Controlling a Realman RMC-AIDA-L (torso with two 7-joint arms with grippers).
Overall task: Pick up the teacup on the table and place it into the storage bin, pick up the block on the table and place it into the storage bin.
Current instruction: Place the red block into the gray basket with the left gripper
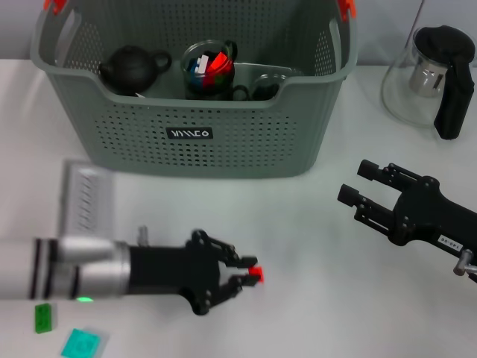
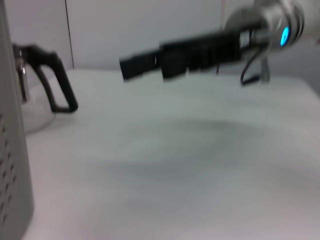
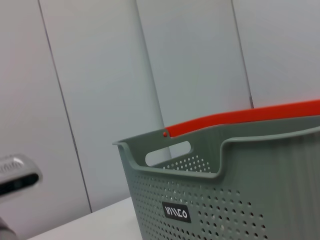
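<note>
My left gripper (image 1: 250,274) reaches in low from the left, in front of the storage bin (image 1: 190,160), and is shut on a small red block (image 1: 256,272) at its fingertips, just above the table. Inside the bin stands a glass teacup (image 1: 209,68) holding red, blue and white pieces. My right gripper (image 1: 359,183) hovers open and holding nothing at the right, beside the bin's front corner; it also crosses the left wrist view as the right gripper (image 2: 131,66). The right wrist view shows the bin (image 3: 225,195) with its orange handle.
A black teapot (image 1: 133,67) and another glass item (image 1: 267,83) sit in the bin. A glass pitcher (image 1: 432,78) with a black handle stands at the back right. A green and a teal toy brick lie at the left.
</note>
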